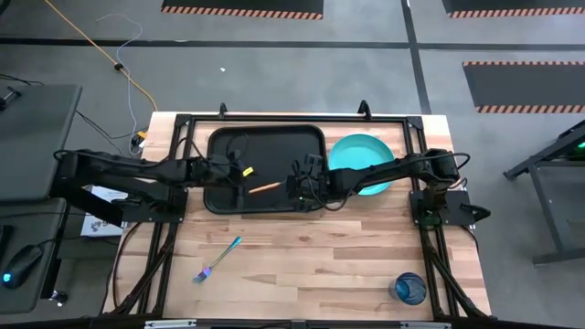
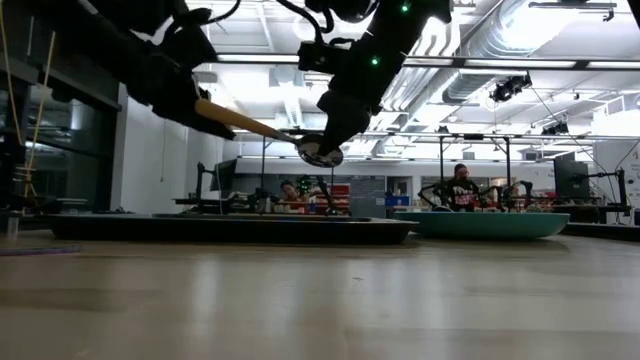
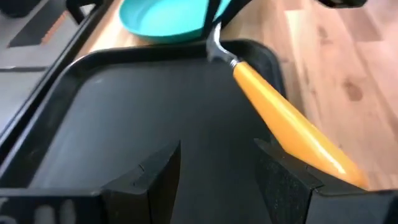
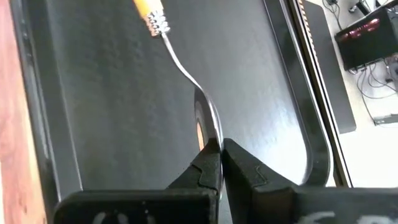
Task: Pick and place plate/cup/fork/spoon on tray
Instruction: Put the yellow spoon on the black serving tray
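Holding one spoon (image 4: 208, 121), right hand (image 4: 219, 163), over one tray (image 1: 219, 146)

tray (image 1: 224, 146): 1 | plate (image 1: 355, 151): 1 | cup (image 1: 409, 289): 1 | fork (image 1: 218, 260): 1 | spoon (image 1: 265, 187): 1

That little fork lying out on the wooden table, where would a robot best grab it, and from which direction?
Probably at the middle of the fork's slim teal handle, coming straight down from above. It lies flat on the bare table with open wood all around, so the tool's fingers should straddle the handle across its width, turned to match its diagonal lie.
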Action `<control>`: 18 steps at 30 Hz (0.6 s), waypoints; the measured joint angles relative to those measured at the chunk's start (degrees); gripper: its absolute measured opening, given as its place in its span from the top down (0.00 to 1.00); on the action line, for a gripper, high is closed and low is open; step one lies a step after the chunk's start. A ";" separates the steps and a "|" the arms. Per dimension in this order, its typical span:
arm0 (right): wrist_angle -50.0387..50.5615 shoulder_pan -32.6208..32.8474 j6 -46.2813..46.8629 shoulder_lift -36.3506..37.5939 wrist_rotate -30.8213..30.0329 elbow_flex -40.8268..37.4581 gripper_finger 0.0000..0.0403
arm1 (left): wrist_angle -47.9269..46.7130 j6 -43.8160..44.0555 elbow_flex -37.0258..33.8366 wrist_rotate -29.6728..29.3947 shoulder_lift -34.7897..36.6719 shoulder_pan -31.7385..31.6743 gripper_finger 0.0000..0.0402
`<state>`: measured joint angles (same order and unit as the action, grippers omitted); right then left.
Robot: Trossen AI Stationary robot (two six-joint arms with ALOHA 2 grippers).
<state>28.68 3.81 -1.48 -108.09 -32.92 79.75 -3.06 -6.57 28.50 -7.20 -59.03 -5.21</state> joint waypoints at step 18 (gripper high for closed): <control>4.91 -0.97 5.55 0.00 -0.91 0.02 1.00 | -0.61 10.54 2.28 -0.42 6.93 1.94 0.53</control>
<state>33.60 2.85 4.08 -108.09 -33.83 79.77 -3.67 3.97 30.79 -7.61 -52.10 -3.27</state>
